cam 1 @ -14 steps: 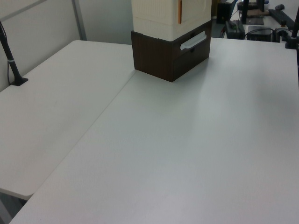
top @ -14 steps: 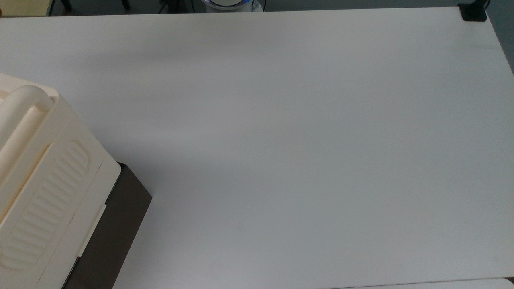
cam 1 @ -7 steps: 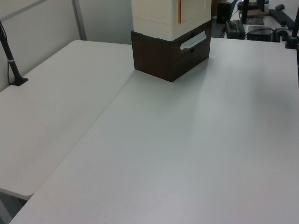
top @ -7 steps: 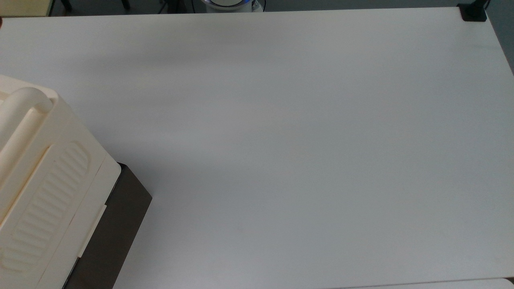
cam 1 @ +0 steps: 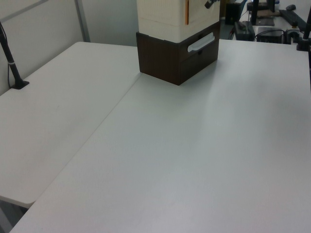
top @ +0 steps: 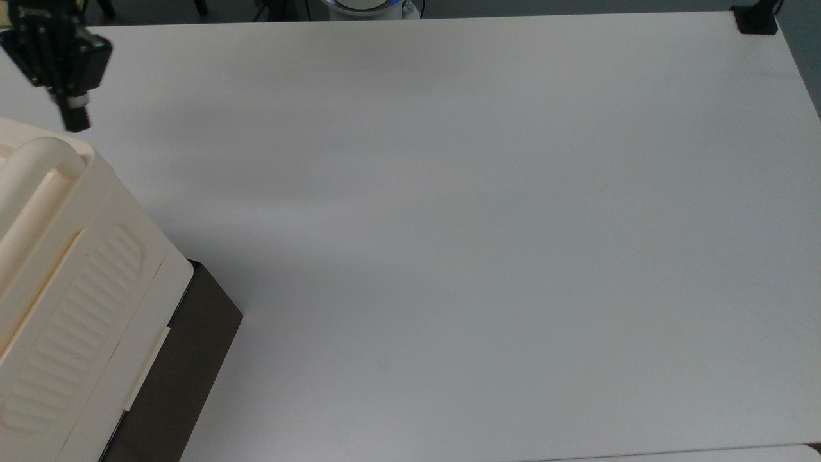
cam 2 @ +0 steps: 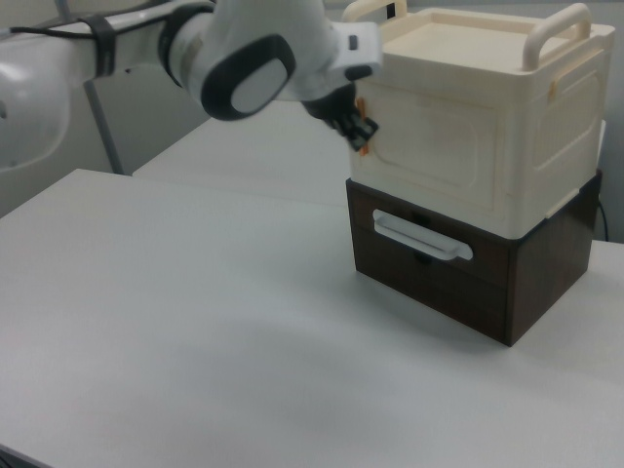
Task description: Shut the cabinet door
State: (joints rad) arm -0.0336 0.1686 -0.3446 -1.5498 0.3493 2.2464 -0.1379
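a wide white table takes up most of each view. the white robot arm reaches in from the right view's left, above the table and towards the cabinet.

the cabinet is in two parts. a cream plastic box with looped handles on its top sits on a dark brown base. it stands at the top view's lower left corner, at the far end of the table in the left view, and at the right view's right. in the top view a ribbed cream face with a thick rounded handle is turned up towards the camera.

the cabinet door is the flat cream panel with a raised rim on the front of the box, seen in the right view. as far as the right view shows, it lies flat against the box. a thin orange strip runs down the door's edge on the right view's left.

the brown base has a white drawer handle just under the door.

the dark gripper hangs shut right at the orange-edged corner of the door. i cannot tell whether it touches the door or whether it has hold of anything. in the top view it sits just beyond the box's upper corner.

a small black clamp grips the table's corner at the top view's upper right.
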